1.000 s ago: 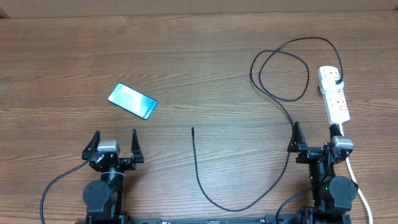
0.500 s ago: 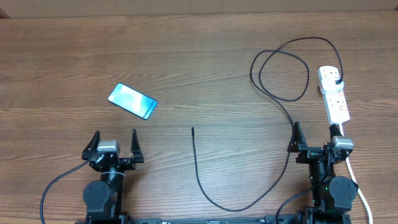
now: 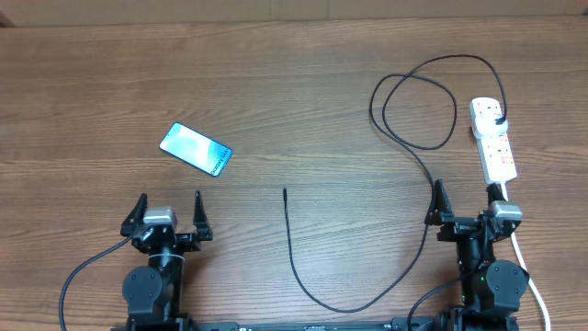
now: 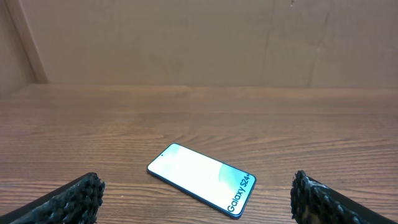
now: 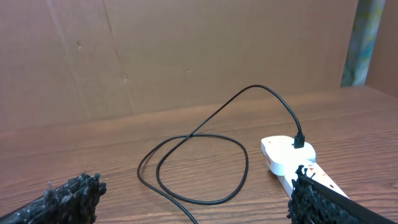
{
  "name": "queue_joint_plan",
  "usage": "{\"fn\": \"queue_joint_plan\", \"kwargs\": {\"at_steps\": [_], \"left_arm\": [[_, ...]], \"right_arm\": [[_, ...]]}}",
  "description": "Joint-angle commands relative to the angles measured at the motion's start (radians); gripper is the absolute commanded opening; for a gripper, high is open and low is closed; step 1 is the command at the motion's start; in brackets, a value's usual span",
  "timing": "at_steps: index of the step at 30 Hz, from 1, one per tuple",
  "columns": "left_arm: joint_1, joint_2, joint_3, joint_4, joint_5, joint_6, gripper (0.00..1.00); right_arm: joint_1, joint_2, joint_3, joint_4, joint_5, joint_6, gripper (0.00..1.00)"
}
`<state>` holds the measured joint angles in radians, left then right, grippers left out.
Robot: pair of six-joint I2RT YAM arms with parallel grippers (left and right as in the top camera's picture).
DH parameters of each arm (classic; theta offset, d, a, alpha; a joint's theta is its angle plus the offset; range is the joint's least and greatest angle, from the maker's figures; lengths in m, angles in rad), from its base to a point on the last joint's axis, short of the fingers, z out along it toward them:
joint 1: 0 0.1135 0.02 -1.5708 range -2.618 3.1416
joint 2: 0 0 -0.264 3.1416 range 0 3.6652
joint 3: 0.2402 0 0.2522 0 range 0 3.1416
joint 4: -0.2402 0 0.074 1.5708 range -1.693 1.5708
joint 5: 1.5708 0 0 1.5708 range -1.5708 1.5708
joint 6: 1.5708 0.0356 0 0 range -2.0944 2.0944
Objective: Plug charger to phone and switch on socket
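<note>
The phone [image 3: 196, 149] lies flat at the table's left, teal screen up with "Galaxy" text; it also shows in the left wrist view [image 4: 202, 178]. The black charger cable [image 3: 303, 276] runs from its free tip near the table's middle, loops at the right [image 5: 193, 163], and its black plug sits in the far end of the white socket strip [image 3: 493, 139], which also shows in the right wrist view [image 5: 287, 155]. My left gripper [image 3: 168, 213] is open and empty, near of the phone. My right gripper [image 3: 467, 204] is open and empty, near of the strip.
The strip's white cord [image 3: 528, 271] runs down past the right arm's base. The wooden table [image 3: 294, 83] ends at a brown wall at the back.
</note>
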<state>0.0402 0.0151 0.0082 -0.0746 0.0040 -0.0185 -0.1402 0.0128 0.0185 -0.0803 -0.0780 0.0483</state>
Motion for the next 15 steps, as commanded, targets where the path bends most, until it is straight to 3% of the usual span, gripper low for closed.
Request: {"fn": "queue_joint_plan", "kwargs": {"at_steps": [1, 15], "left_arm": [[0.005, -0.011, -0.003, 0.012, -0.003, 0.0, 1.0], [0.005, -0.009, 0.105, -0.015, -0.009, -0.041, 1.0]], "right_arm": [[0.01, -0.01, -0.011, 0.002, 0.006, 0.001, 1.0], [0.01, -0.01, -0.011, 0.002, 0.006, 0.001, 1.0]]}}
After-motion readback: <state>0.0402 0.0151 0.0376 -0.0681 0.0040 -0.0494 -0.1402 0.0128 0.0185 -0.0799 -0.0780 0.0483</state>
